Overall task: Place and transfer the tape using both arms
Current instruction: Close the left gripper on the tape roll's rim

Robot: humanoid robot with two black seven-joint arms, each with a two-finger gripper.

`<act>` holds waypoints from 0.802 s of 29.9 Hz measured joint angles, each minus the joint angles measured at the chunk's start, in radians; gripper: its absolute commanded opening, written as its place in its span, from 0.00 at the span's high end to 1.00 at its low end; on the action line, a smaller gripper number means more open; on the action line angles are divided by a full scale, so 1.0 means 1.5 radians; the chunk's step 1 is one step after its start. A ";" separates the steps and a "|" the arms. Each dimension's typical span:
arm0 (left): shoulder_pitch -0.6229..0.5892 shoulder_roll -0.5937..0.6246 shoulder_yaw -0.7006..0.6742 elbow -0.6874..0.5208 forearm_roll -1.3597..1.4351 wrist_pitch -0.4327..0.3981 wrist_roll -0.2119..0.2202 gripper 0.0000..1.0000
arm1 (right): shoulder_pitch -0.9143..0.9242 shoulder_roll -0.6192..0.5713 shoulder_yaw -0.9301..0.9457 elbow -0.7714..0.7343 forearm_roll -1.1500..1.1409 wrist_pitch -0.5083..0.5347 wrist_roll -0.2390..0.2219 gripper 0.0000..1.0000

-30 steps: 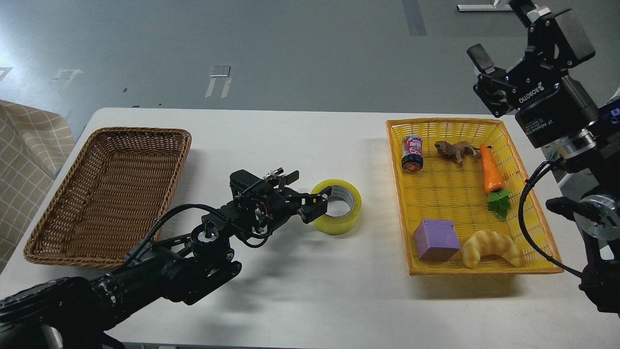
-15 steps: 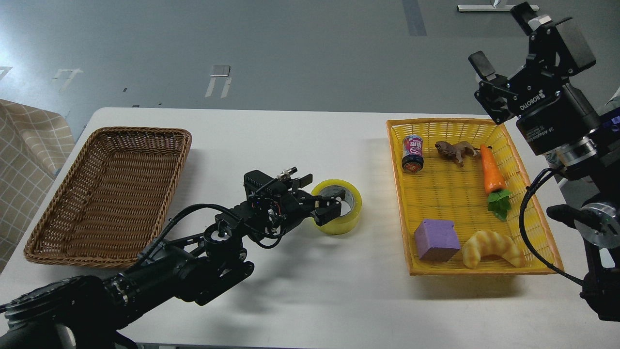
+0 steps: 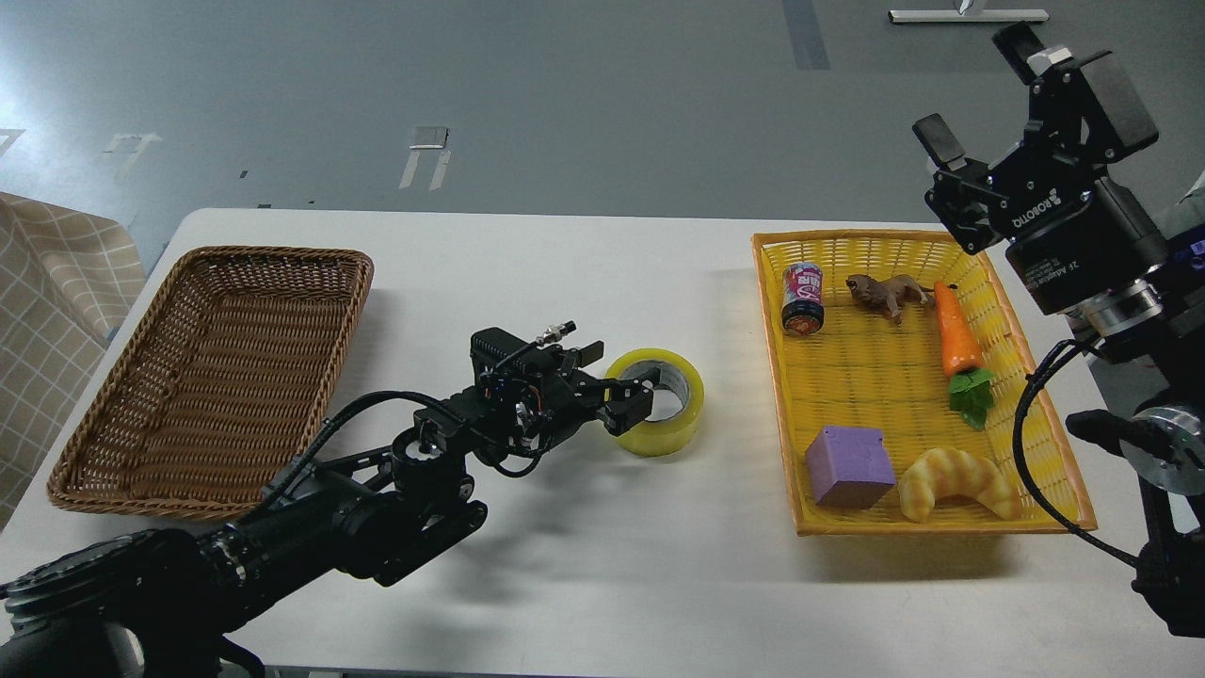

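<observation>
Item: your left end effector (image 3: 633, 400), newly advanced, is closing around the tape (image 3: 665, 401) wall at its nine o'clock side, lift pending; right end effector (image 3: 979, 104) spread, idle.

Both arms are black and jointed; the left arm (image 3: 311, 513) carries looping black cables and a small silver connector. The right arm (image 3: 1120, 282) shows silver round joints, a hanging cable, and white lettering on its gripper (image 3: 974, 104).

Tape (image 3: 659, 402): glossy translucent yellow film, matt grey-white card core.
Left basket (image 3: 141, 377), 9 o'clock: rough brown wicker.
Right basket (image 3: 1026, 433), 3 o'clock: shiny yellow plastic weave.
Table (image 3: 584, 565): smooth matt white.
Cube (image 3: 848, 465): matt purple foam.
Right gripper (image 3: 974, 113): matt black plastic or metal.
</observation>
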 measured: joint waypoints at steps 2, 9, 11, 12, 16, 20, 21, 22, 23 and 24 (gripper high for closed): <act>-0.002 -0.001 0.000 0.000 0.001 -0.001 0.000 0.58 | 0.000 0.000 0.000 0.000 0.000 0.000 0.000 0.00; -0.004 -0.002 0.000 0.000 0.001 -0.002 0.002 0.62 | -0.001 0.000 0.000 0.003 0.000 -0.001 -0.002 0.00; -0.004 -0.001 0.000 0.000 0.001 -0.002 0.002 0.62 | -0.002 0.000 0.000 0.004 0.000 -0.002 -0.002 0.00; -0.004 -0.001 0.000 0.000 0.002 -0.002 0.002 0.62 | -0.002 0.000 0.000 0.004 0.000 -0.002 -0.002 0.00; -0.005 0.001 0.000 0.000 0.004 -0.002 0.002 0.62 | -0.002 0.000 0.000 0.005 0.000 -0.002 -0.002 0.00; -0.006 0.008 0.000 0.000 0.005 -0.002 0.002 0.62 | -0.002 0.000 0.000 0.006 0.000 -0.003 -0.002 0.00; -0.006 0.010 0.001 -0.001 0.005 -0.002 0.002 0.63 | -0.002 0.000 0.001 0.006 0.000 -0.003 -0.002 0.00; -0.006 0.011 0.003 -0.001 0.005 -0.002 0.001 0.63 | -0.002 0.000 0.001 0.006 0.000 -0.003 -0.002 0.00; -0.006 0.012 0.010 -0.002 0.005 -0.002 0.001 0.63 | -0.002 0.000 0.001 0.006 0.000 -0.003 -0.002 0.00; -0.008 0.014 0.022 -0.003 0.005 -0.002 0.000 0.62 | -0.003 0.000 0.001 0.007 0.000 -0.003 -0.002 0.00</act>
